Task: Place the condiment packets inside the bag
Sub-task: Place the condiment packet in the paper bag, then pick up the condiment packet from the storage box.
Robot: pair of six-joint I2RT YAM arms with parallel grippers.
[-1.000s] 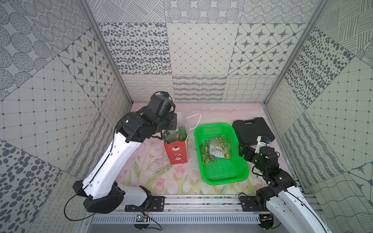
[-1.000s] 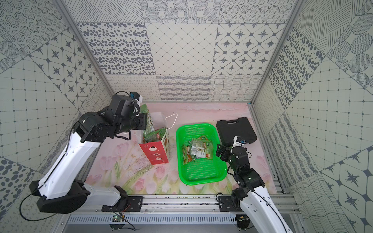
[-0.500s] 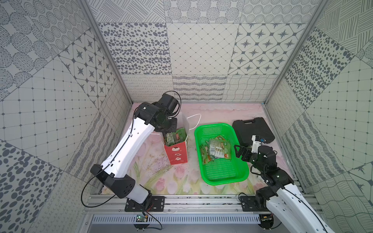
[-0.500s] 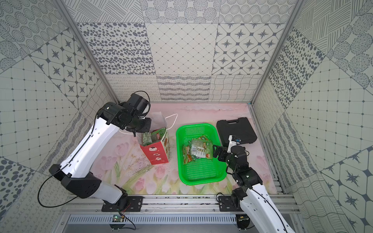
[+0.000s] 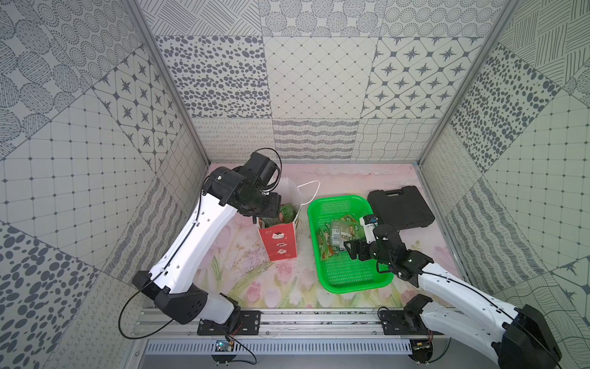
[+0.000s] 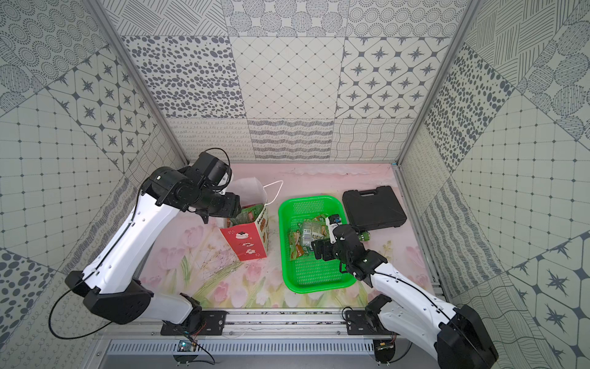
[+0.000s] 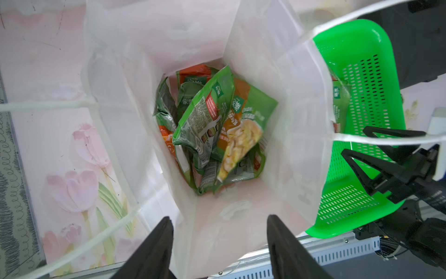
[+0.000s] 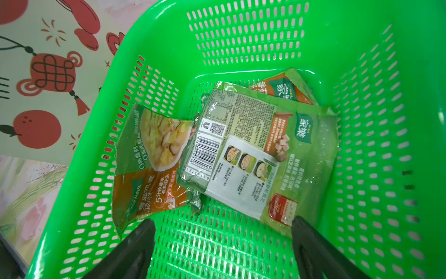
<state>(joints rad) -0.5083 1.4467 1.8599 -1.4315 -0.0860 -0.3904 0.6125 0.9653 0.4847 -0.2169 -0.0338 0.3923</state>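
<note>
With the left fingers [image 7: 154, 246] spread and empty over the bag [image 5: 277, 239] (several packets [image 7: 212, 125] already lie inside), the right fingers [image 8: 135, 246], wide apart above the green basket [image 8: 362, 72], should next close on one remaining packet [image 8: 241, 149].

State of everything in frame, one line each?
bag: upright, mouth open.
packets in bag: several, piled at the bottom.
basket: on the table, partly filled.
packets in basket: loose, overlapping.
case: shut, lying flat.
left hand: open, empty, above bag mouth.
right hand: open, empty, over basket.
</note>
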